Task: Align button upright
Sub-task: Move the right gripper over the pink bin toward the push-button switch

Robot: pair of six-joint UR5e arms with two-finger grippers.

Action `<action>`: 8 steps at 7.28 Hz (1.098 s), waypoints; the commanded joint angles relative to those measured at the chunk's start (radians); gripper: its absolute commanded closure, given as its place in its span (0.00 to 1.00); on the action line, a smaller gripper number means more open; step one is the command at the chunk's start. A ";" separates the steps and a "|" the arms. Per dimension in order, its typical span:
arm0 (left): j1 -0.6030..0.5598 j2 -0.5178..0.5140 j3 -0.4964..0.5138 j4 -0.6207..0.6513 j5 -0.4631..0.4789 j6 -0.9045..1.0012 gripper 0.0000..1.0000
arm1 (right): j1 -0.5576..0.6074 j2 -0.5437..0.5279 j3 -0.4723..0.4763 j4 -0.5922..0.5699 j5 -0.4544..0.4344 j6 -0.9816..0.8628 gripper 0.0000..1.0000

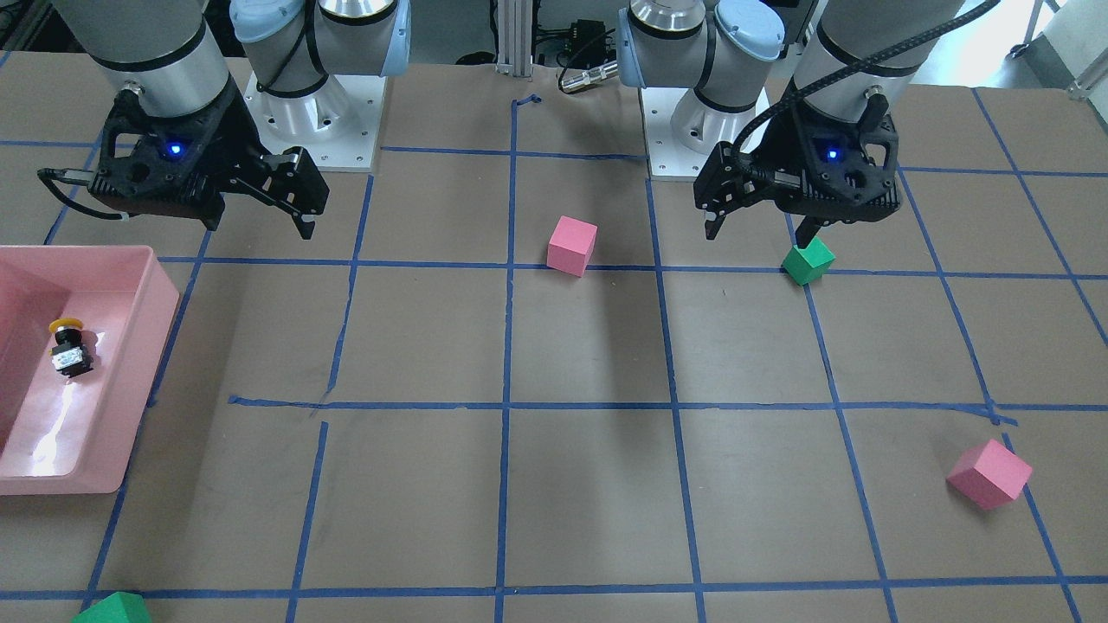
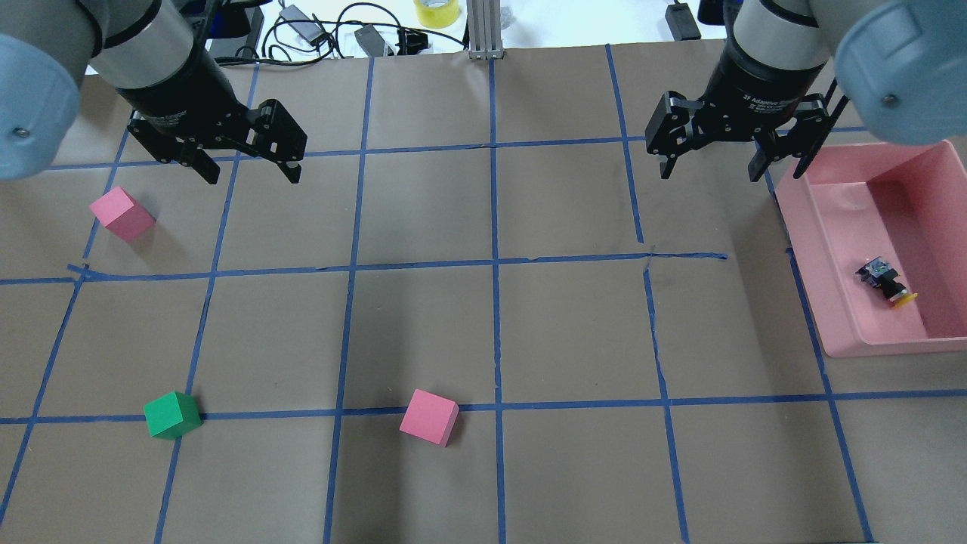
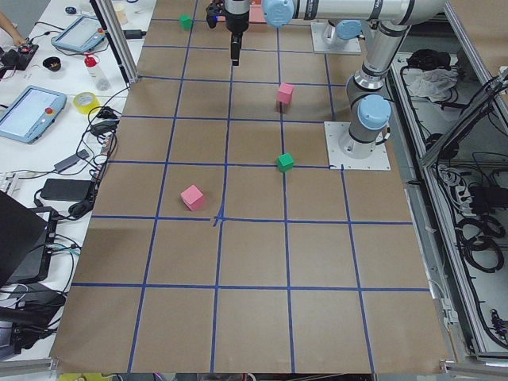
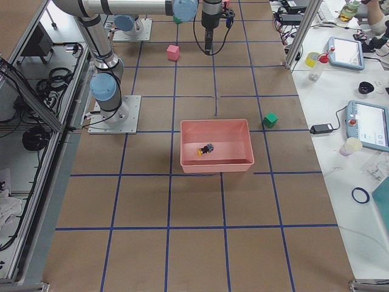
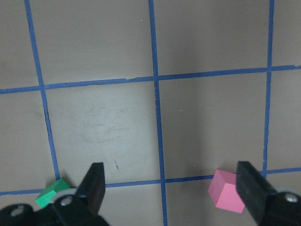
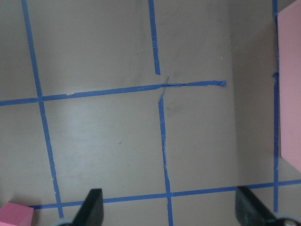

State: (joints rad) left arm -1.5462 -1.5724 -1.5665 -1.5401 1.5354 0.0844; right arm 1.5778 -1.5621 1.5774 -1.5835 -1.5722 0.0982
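Overhead exterior view, read from its left edge across: the left gripper [image 2: 253, 175] hangs above the tabletop [image 2: 423, 325], jaws spread wide with nothing between them, well apart from the work. Further right, the right gripper [image 2: 710, 174] hovers just beside the pink bin [image 2: 884, 344], jaws likewise wide open and empty. Inside that bin the button [image 2: 885, 282] lies on its side on the floor, its yellow cap pointing toward the lower right of the view. It looks small, light and rigid, a hard plastic part unlikely to deform. The glossy bin floor may let it skid, or let it roll on its round cap. The boxy base offers flat opposing faces and is probably the surest hold. The cap and neck are rounded and would likely slip.
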 commanded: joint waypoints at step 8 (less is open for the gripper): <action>0.002 0.000 -0.003 0.000 -0.001 0.006 0.00 | -0.500 0.036 0.018 -0.030 -0.037 -0.623 0.00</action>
State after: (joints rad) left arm -1.5450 -1.5723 -1.5700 -1.5401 1.5345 0.0893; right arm 1.1748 -1.5497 1.5902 -1.5969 -1.6080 -0.3488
